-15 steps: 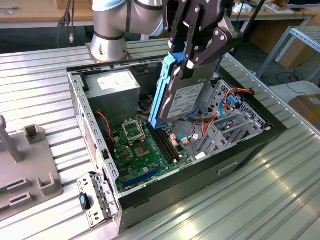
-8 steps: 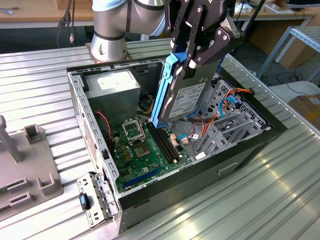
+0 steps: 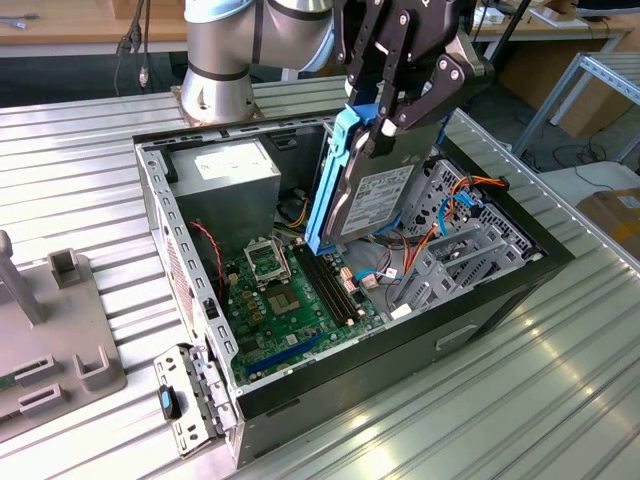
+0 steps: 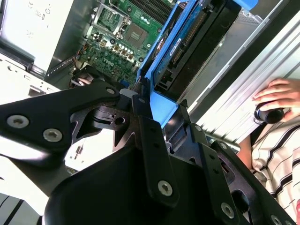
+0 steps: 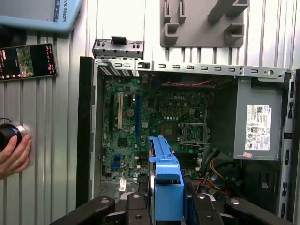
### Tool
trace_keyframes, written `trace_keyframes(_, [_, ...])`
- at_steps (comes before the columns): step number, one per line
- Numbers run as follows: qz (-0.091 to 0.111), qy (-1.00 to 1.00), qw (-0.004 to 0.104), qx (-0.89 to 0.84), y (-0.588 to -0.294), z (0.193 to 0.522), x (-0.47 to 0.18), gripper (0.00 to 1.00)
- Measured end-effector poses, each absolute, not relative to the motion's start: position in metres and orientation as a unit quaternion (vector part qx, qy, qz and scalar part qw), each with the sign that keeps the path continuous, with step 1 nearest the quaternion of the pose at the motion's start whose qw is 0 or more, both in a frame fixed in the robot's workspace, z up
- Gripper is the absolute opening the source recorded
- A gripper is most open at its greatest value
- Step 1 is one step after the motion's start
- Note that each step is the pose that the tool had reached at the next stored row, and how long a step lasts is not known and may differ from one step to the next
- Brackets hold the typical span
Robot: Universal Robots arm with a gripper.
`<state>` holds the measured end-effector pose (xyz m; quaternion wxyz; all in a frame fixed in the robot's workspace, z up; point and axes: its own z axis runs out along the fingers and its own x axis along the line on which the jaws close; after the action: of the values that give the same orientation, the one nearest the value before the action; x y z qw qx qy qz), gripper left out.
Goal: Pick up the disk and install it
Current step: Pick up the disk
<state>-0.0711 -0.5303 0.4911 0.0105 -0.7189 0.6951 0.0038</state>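
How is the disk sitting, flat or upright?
Upright: the claw holds the disk on edge over the open computer case.

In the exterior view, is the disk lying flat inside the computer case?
No, the gripper holds the disk upright, on edge, over the motherboard.

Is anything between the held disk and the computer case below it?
Nothing solid: the gripper holds the disk upright over the open case. Loose orange and blue cables cross the drive cage nearby.

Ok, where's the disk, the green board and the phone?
disk (image 3: 377, 203), exterior view, on its grey labelled face.
motherboard (image 3: 303, 310), exterior view, on its green middle.
phone (image 5: 28, 62), first wrist view, on its screen.
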Motion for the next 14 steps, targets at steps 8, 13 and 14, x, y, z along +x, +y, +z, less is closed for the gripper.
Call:
trace_keyframes(8, [0.004, 0.695, 0.011, -0.719, -0.530, 0.491, -0.056, 0.37])
trace_keyframes(13, [0.004, 0.695, 0.011, -0.719, -0.530, 0.491, -0.055, 0.37])
trace_keyframes(14, [0.004, 0.695, 0.011, -0.719, -0.530, 0.491, -0.055, 0.37])
